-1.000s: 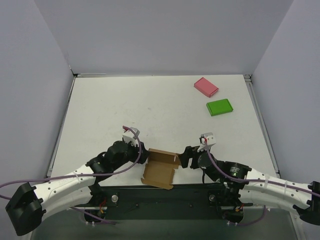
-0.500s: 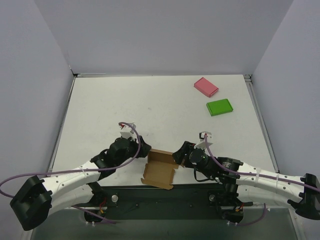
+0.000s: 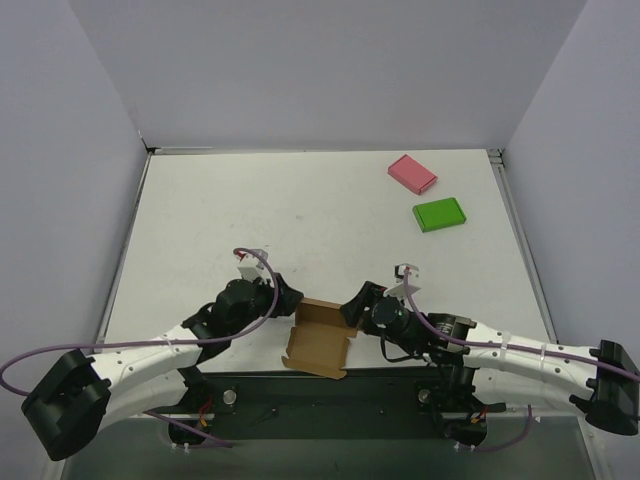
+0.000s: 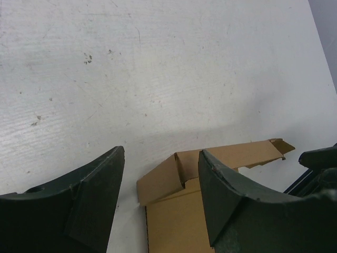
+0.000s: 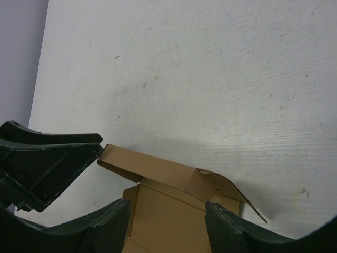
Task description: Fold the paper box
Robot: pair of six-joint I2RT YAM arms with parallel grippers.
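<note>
The paper box (image 3: 318, 340) is a brown die-cut sheet lying near the table's front edge, its far flap raised. My left gripper (image 3: 287, 299) is open at the box's far left corner. In the left wrist view the folded corner flap of the box (image 4: 163, 182) stands between the jaws of the left gripper (image 4: 161, 153), and the right finger (image 4: 231, 203) covers part of the panel. My right gripper (image 3: 351, 304) is open at the far right corner. In its wrist view the right gripper (image 5: 167, 205) straddles the box (image 5: 158, 168) below the raised flap.
A pink flat box (image 3: 412, 173) and a green flat box (image 3: 439, 214) lie at the far right of the white table (image 3: 300, 220). The left gripper's fingers (image 5: 50, 158) show at the left of the right wrist view. Grey walls surround the table.
My right gripper has moved left onto the box's far right corner and its jaws have narrowed a little. My left gripper has shifted slightly farther up the table beside the far left corner.
</note>
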